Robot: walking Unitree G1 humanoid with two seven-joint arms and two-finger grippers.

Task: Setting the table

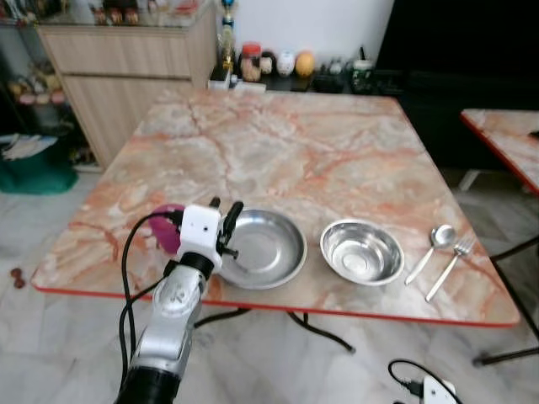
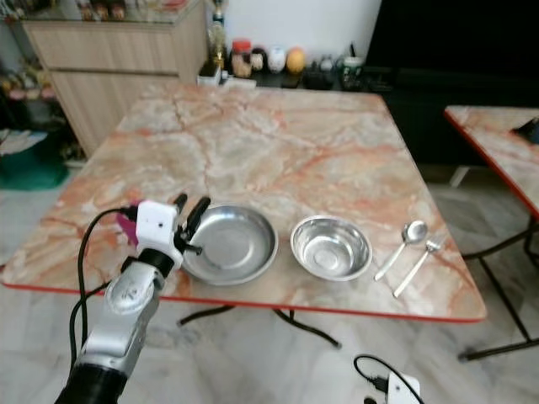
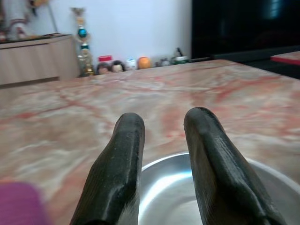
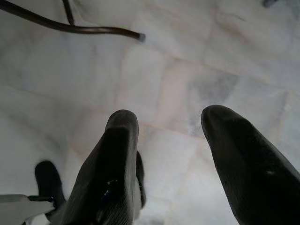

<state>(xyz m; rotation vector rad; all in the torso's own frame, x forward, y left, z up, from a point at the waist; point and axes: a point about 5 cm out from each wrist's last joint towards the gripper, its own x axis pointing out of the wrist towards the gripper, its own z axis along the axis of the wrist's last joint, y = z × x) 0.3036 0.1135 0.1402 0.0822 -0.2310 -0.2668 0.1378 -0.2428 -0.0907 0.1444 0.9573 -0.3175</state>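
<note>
The left gripper (image 1: 225, 207) hangs over the near left part of the marble table (image 1: 278, 143), its two black fingers (image 3: 123, 154) parted with an empty gap between them and pointing out across the tabletop well above the left rim of a shallow steel plate (image 1: 263, 247). In the left wrist view the plate's shiny rim (image 3: 225, 178) curves beneath and between the fingertips, which do not appear to grip it. Just to the left of the gripper, partly hidden behind its white wrist housing, a magenta object (image 1: 168, 225) sits on the table near the edge; what it is cannot be told. To the right of the plate, close but apart from it, stands a deeper steel bowl (image 1: 361, 251), and further right, near the table's right corner, a spoon (image 1: 431, 247) and a fork (image 1: 450, 263) lie side by side, handles toward the near edge, the spoon to the left of the fork. The right gripper (image 4: 168, 140) hangs low beside the table, its fingers spread apart with nothing between them, over pale marble floor tiles (image 4: 187, 70), with a dark curved table leg (image 4: 84, 28) beyond it. At the far edge of the table a row of jars and small ornaments (image 1: 269, 64) stands against the wall beside a wooden cabinet (image 1: 126, 76). A second marble table (image 1: 509, 139) with a red edge stands off to the right.
</note>
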